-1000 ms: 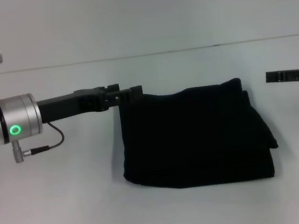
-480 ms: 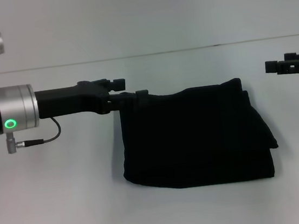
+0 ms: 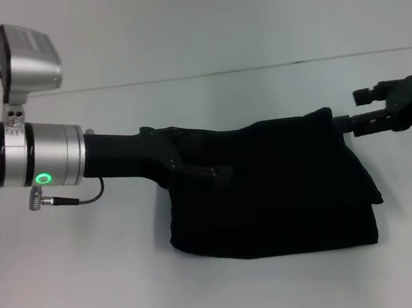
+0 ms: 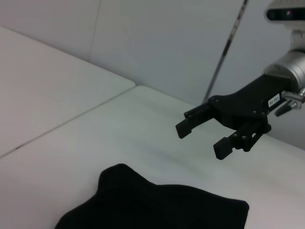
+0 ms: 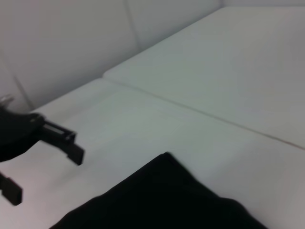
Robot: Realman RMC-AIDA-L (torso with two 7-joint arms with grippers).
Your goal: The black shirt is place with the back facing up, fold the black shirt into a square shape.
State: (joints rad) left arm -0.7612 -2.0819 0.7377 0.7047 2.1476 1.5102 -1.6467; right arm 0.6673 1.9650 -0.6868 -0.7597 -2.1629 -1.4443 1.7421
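Shirt point(image 3: 270, 187) lies folded square between left gripper point(image 5: 45, 160) and right gripper point(image 4: 202, 133); both are held spread, empty.

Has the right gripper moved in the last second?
Yes. The right gripper has come inward from the view's right edge and now sits at the black shirt's far right corner.

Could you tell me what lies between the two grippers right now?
In the head view, the folded soft black cloth shirt lies on the white table between the left gripper and the open right gripper; nothing else.
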